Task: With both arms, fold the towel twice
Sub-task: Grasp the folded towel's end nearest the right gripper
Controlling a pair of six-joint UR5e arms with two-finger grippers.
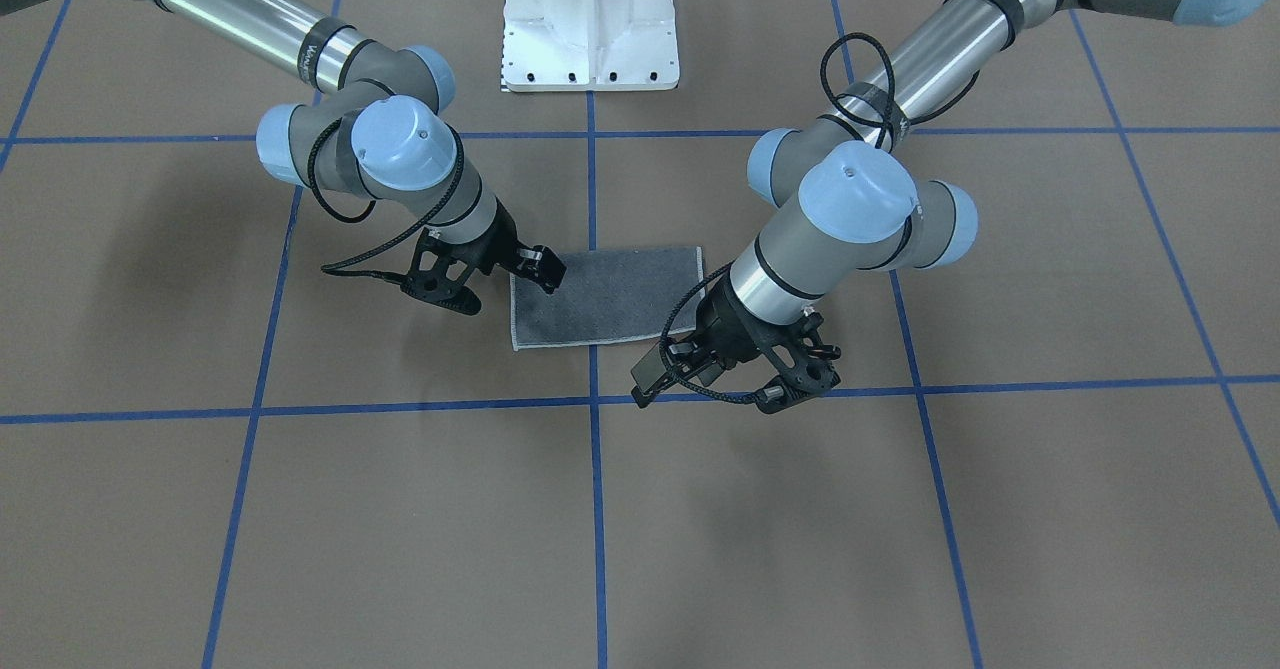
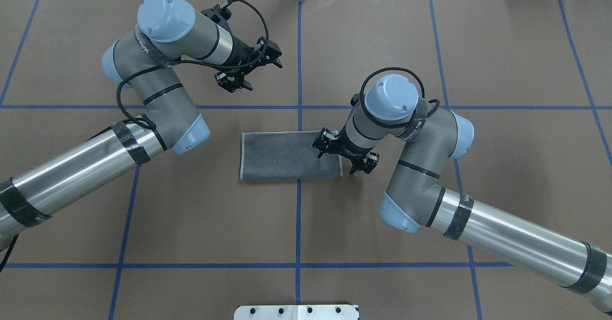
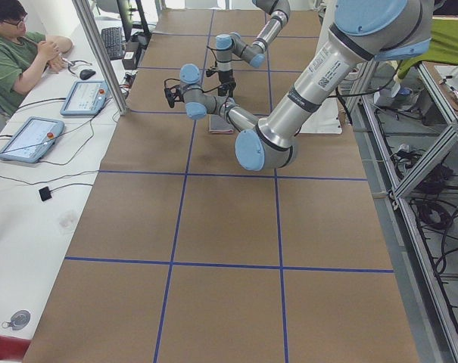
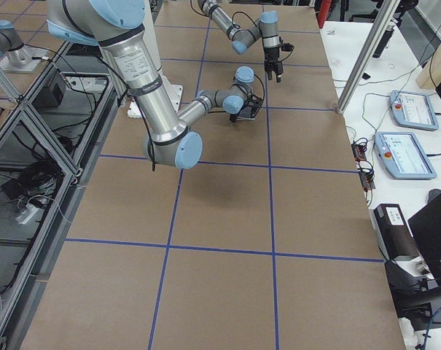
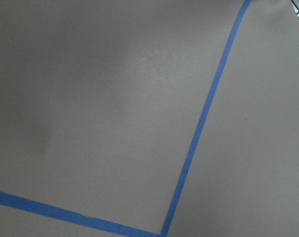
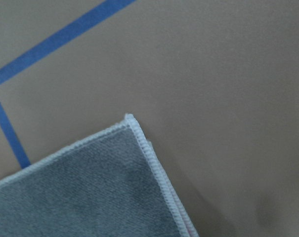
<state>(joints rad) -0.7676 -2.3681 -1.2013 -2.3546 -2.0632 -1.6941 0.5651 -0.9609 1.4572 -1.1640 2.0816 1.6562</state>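
Note:
The towel [image 1: 605,297] lies flat at the table's middle, folded to a rectangle, dark grey face up with light grey edging; it also shows in the overhead view [image 2: 287,157]. My right gripper [image 1: 542,271] hovers over the towel's end on my right and looks open and empty. The right wrist view shows a towel corner [image 6: 90,187] with a thin pink line at its edge. My left gripper [image 1: 645,381] is raised beyond the towel's far side [image 2: 273,56], open and empty. The left wrist view shows only bare table.
Blue tape lines [image 5: 203,123] grid the brown table. The white pedestal base [image 1: 590,39] stands at the robot's side. An operator [image 3: 17,53] sits at a side desk with tablets [image 3: 85,97]. A metal post [image 3: 100,53] stands at the table's far edge.

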